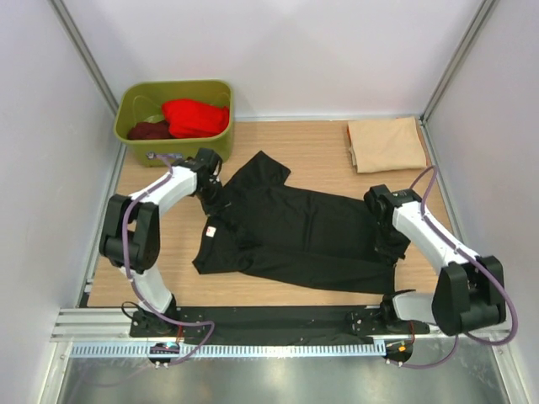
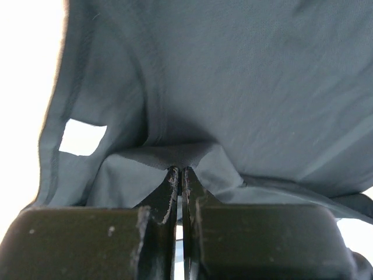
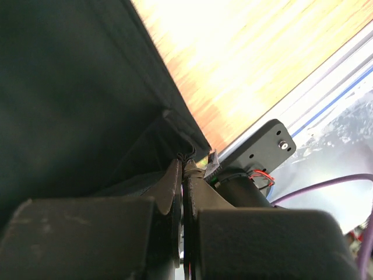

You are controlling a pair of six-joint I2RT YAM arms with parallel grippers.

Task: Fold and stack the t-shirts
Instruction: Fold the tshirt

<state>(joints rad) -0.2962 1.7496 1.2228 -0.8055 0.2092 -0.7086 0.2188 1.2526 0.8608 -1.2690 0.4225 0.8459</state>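
– Closed tight, the left end effector [image 2: 179, 170] had a pinch of the black t-shirt [image 1: 295, 236] between its jaws, up by the neck end. The right end effector [image 3: 183, 160] was clamped just as narrowly on the shirt's edge at the other end.

– And where was the shirt lying?

– Across the middle of the table [image 1: 312, 143], stretched between the two arms, rumpled and with one sleeve sticking out toward the back. I wouldn't have called it folded yet.

– So how much had been done?

– One, by my reckoning. The beige t-shirt [image 1: 386, 145] sat as a neat folded square at the far right corner. The red t-shirt [image 1: 195, 116] and the maroon t-shirt [image 1: 148, 130] were bunched in the olive-green tub [image 1: 135, 97] at the far left, untouched as far as I could judge.

– Three left, then?

– The black one in hand, then those two, then the stacking.
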